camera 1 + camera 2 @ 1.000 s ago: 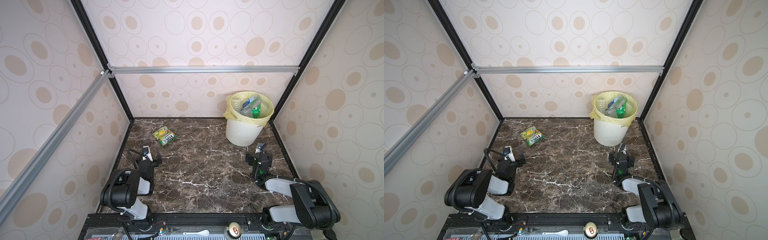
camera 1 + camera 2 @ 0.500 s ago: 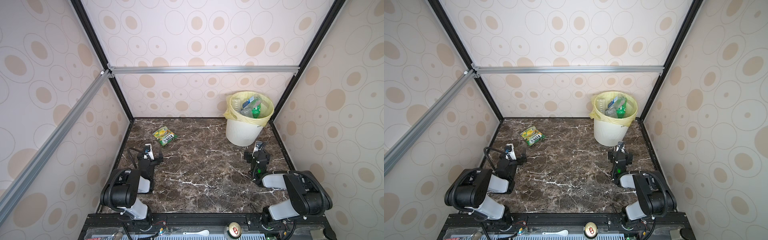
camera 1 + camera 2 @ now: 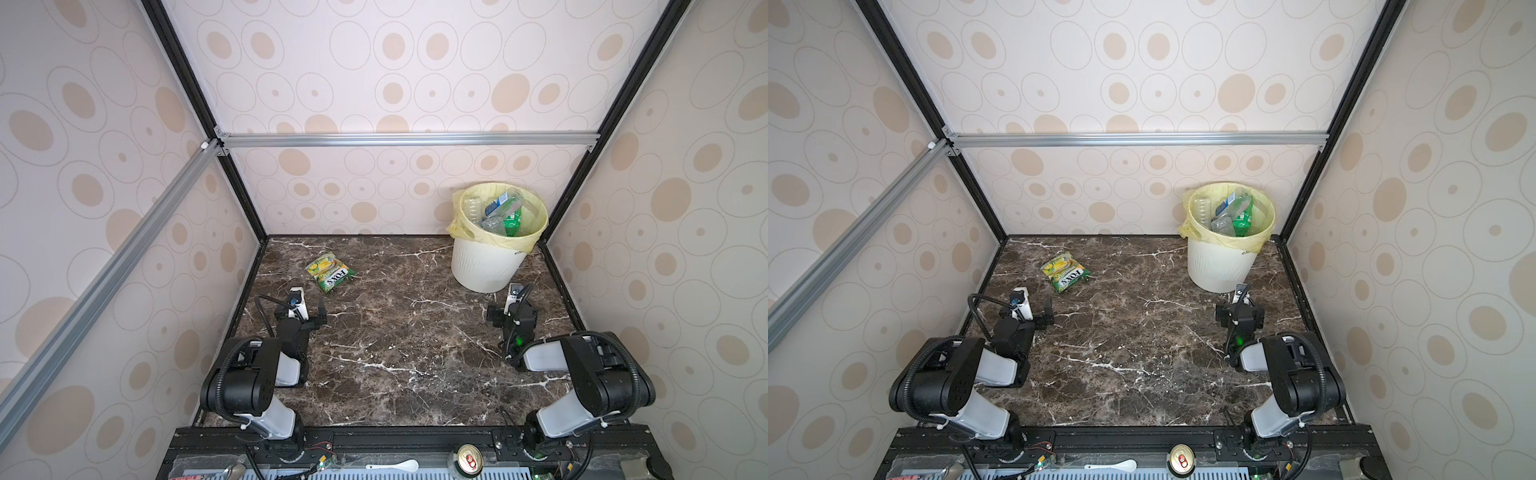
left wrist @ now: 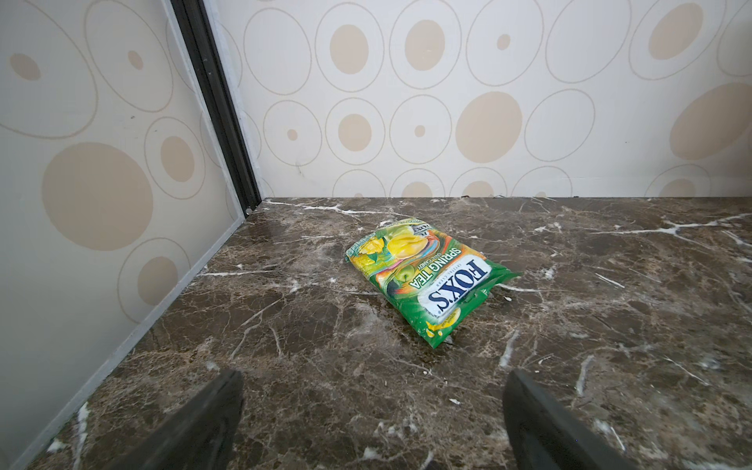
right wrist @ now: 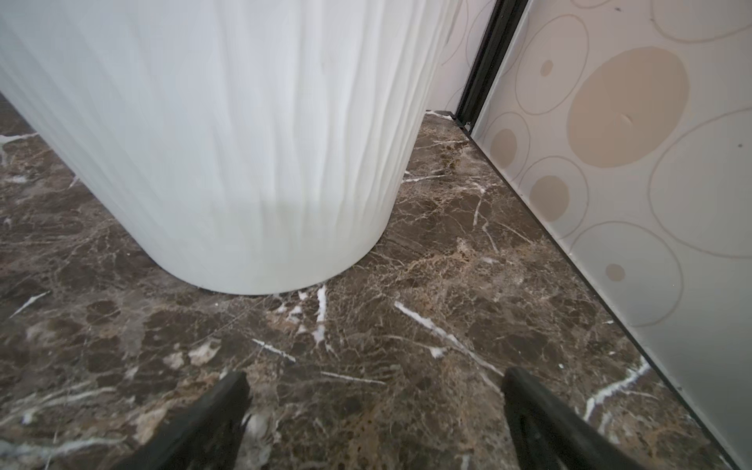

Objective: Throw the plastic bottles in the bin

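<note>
Circle-patterned walls [image 3: 395,83], brown marble floor [image 3: 395,332]

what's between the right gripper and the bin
Nothing: only bare marble tabletop separates the right gripper from the bin, shown in the right wrist view.

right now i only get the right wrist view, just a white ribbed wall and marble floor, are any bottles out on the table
Observer: None. In both top views the only plastic bottles in sight sit inside the bin, and the table carries no bottle.
Operator: anything else lying out there
Observer: One flat FOXS snack packet lies on the table towards its back left corner, apart from the bin.
Operator: is the left arm holding something
Observer: No. The left wrist view shows the left gripper with its jaws wide apart and nothing between them, and the packet lies ahead of it, untouched.
</note>
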Robot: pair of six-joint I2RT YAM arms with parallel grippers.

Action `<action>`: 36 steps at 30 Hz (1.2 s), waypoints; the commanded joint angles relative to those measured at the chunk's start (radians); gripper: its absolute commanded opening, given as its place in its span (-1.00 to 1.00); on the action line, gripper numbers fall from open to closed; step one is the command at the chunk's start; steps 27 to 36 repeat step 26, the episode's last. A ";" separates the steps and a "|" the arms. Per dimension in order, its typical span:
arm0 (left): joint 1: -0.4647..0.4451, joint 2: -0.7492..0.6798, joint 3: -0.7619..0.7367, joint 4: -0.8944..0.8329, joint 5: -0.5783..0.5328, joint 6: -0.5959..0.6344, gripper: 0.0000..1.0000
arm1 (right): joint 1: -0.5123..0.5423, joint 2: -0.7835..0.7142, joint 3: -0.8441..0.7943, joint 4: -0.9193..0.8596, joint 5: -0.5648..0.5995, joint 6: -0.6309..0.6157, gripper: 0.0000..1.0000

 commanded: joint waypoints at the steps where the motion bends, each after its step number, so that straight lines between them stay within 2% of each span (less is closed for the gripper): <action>1: 0.001 0.005 0.021 0.006 0.011 0.025 0.98 | -0.006 0.005 0.005 0.016 -0.015 0.000 0.99; 5: 0.001 0.005 0.021 0.006 0.011 0.026 0.98 | -0.006 -0.018 0.019 -0.057 -0.022 0.013 0.99; 36: -0.005 0.004 0.022 0.003 0.000 0.031 0.98 | -0.006 -0.013 0.018 -0.043 -0.019 0.009 0.99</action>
